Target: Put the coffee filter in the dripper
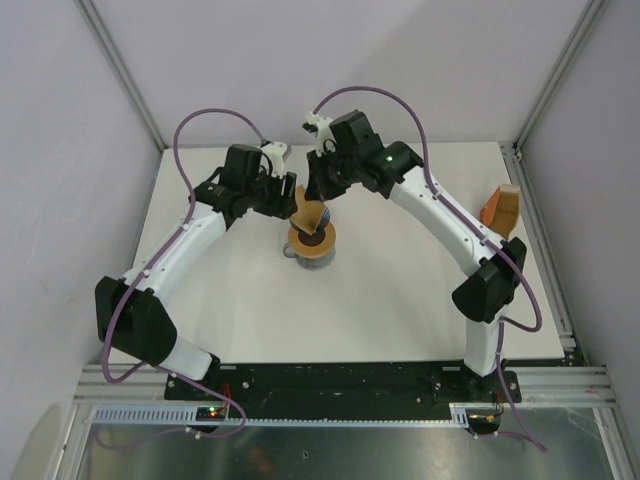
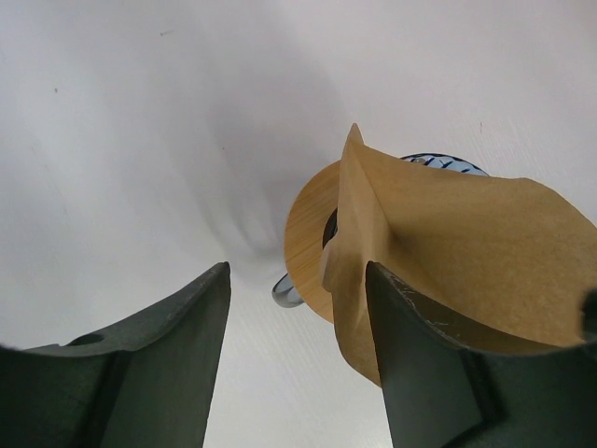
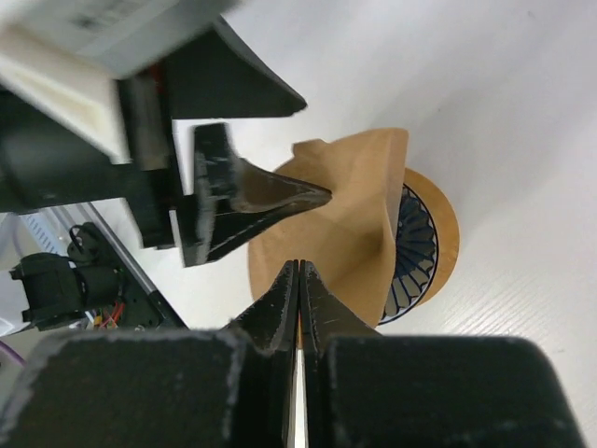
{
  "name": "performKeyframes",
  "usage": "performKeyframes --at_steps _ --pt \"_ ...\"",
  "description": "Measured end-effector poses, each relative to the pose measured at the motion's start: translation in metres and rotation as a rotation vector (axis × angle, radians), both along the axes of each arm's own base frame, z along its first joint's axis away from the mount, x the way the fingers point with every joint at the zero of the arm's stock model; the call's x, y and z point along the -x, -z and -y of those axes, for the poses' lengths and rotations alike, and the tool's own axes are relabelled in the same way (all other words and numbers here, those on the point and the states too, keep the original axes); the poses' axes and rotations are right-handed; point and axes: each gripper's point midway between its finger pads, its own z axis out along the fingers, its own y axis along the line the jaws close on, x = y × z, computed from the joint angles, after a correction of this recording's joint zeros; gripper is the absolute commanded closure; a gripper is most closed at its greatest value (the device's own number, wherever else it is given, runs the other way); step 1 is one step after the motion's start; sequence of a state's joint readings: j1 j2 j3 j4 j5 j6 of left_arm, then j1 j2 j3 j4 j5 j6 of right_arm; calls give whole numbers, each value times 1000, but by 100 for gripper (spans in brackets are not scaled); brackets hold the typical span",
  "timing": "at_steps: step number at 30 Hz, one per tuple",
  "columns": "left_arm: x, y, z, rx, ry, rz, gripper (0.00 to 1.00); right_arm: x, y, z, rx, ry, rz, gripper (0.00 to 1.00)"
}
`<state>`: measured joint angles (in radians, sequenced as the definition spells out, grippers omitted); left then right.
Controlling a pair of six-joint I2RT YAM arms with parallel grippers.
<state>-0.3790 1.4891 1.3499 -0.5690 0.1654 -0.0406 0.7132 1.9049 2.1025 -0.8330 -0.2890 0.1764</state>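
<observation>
The coffee filter (image 1: 308, 213), a tan paper piece partly spread, hangs just above the dripper (image 3: 416, 250), a blue ribbed cone. In the left wrist view the coffee filter (image 2: 448, 252) wraps round my left gripper's right finger (image 2: 420, 364). My left gripper (image 2: 297, 271) is open, and mostly bare table shows between its fingers. My right gripper (image 3: 298, 264) is shut, its tips empty just above the coffee filter (image 3: 345, 224). In the top view both grippers meet over the cone, the left gripper (image 1: 287, 203) from the left and the right gripper (image 1: 322, 190) from the right.
The dripper sits in a flat round amber disc (image 3: 446, 224) on a clear glass jug (image 2: 284, 294) at the middle of the white table (image 1: 400, 300). An orange-tan object (image 1: 500, 207) stands at the table's right edge. Walls close off the table's left, back and right sides.
</observation>
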Motion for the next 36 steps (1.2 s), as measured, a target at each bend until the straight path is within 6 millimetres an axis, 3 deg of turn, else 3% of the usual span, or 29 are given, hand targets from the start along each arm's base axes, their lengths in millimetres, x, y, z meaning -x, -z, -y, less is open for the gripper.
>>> performKeyframes --at_steps 12,21,28,36 --pt "-1 -1 -3 -4 -2 7 34 -3 70 0 179 58 -109 100" --pt "-3 -13 -14 3 -23 38 32 -7 109 0 344 87 -141 100" --pt "-2 -19 -18 22 -22 48 35 -5 113 4 394 86 -140 100" --pt "6 -3 -14 36 6 -2 37 -11 100 -11 358 79 -99 100"
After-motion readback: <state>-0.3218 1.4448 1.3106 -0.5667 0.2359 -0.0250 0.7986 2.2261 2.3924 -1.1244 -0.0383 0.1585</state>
